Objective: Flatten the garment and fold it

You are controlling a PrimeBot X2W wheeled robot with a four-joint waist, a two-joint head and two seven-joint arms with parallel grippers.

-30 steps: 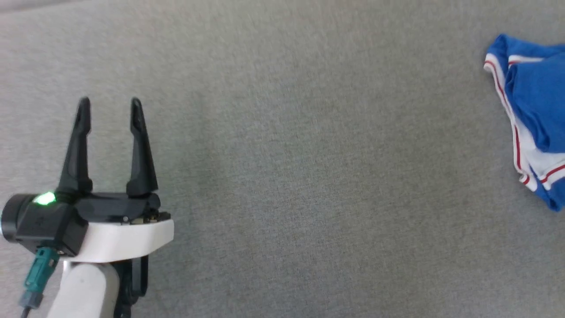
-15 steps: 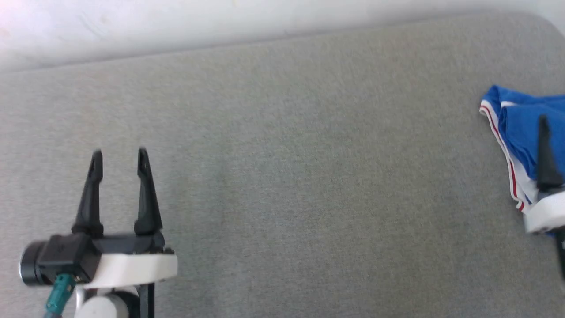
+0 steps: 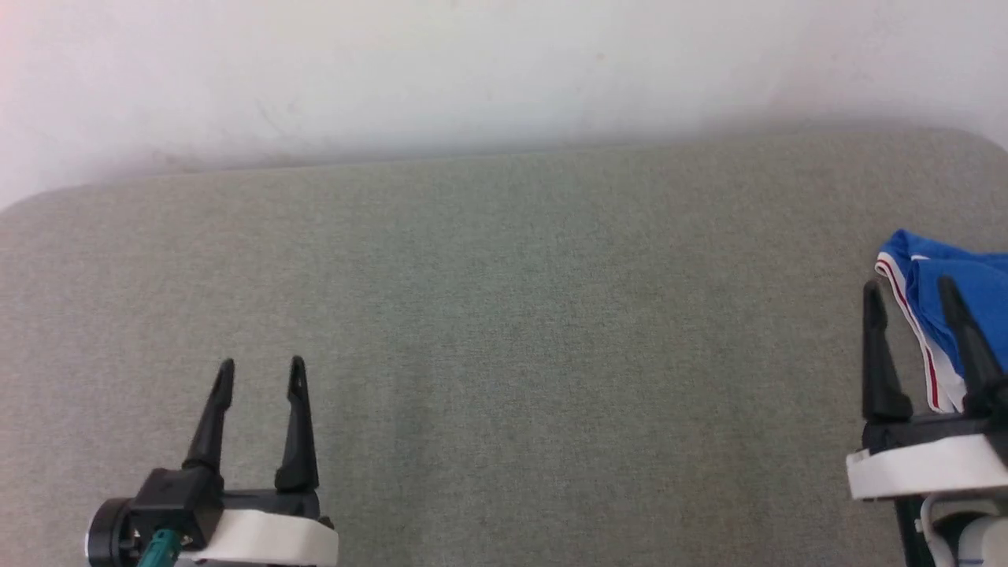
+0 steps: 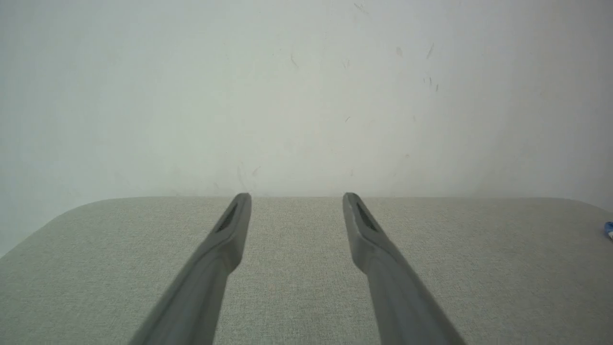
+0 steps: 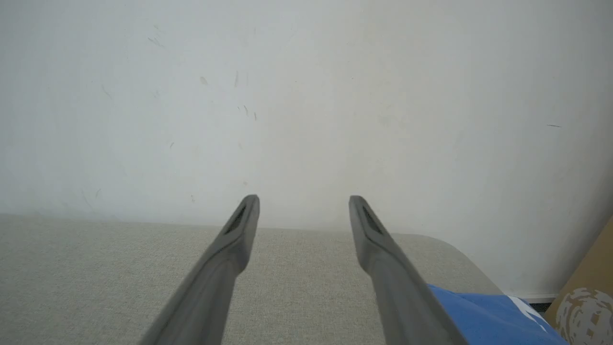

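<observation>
Grey woven fabric covers the desk (image 3: 504,315), which is rounded at its far corners and backs onto a scuffed white wall (image 3: 504,71). At the right edge of the head view lies the garment (image 3: 980,276), folded up. It is soft royal-blue cloth with a red-and-white striped trim (image 3: 921,346) curving down its left border.

The left end effector (image 3: 261,362) sits low on the left, well apart from the garment. Its two long dark tapered fingers are spread with bare desk between them, so it is released and holding nothing. The right end effector (image 3: 906,283) is at lower right, also parted and empty. One finger overlaps the blue cloth from this angle and the other stands just beside the trim; I cannot tell whether either touches.

In the left wrist view the left end effector (image 4: 297,196) shows matte fingers with slotted tips, and the garment (image 4: 609,230) is a tiny blue sliver at the far right edge. The right wrist view adds more. Past the right end effector (image 5: 304,199), the garment (image 5: 483,316) lies smooth and blue with a white patch near the desk's rounded corner, and a tan panel (image 5: 591,268) stands beyond the edge.
</observation>
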